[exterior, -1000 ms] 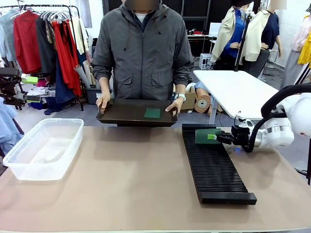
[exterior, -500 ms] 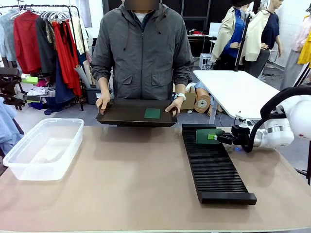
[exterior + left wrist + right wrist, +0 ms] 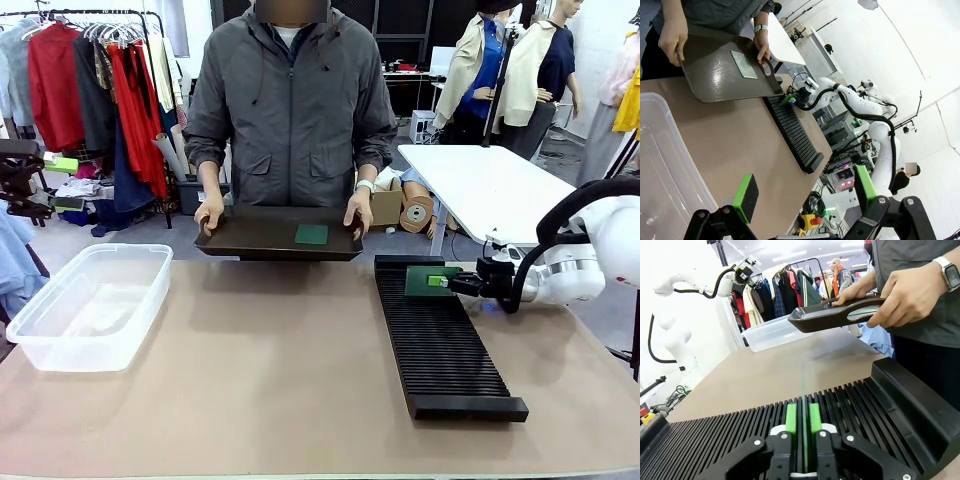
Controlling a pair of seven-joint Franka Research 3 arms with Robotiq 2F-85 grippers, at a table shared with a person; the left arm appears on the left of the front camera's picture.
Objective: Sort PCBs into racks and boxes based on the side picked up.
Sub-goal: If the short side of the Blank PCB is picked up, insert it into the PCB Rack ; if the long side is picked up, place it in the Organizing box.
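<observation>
Nearest of all, the left gripper (image 3: 805, 195) hangs above the table (image 3: 270, 380) with its jaws spread as wide as they go and nothing between them. Just beside it lies the clear box (image 3: 150, 300), set toward the robot's left edge of the table.

Across the table, well apart from the box, the long black rack (image 3: 440, 350) runs from near to far on the robot's right. At its far end a PCB (image 3: 422, 282) stands on edge in the slots, its green face turned toward the front camera. The right gripper (image 3: 458, 284) reaches in level from the right, its jaws on either side of that board. In the right wrist view the green pads (image 3: 791, 422) flank the board's thin edge with a dark sliver on each side (so the jaws look narrowly parted rather than pressing it).

Beyond the rack, a person (image 3: 295, 100) at the far side holds a dark flat tray (image 3: 250, 235) level above the table's edge, hands (image 3: 210, 212) gripping both ends. A second PCB (image 3: 312, 234) lies flat on the tray, right of its middle.
</observation>
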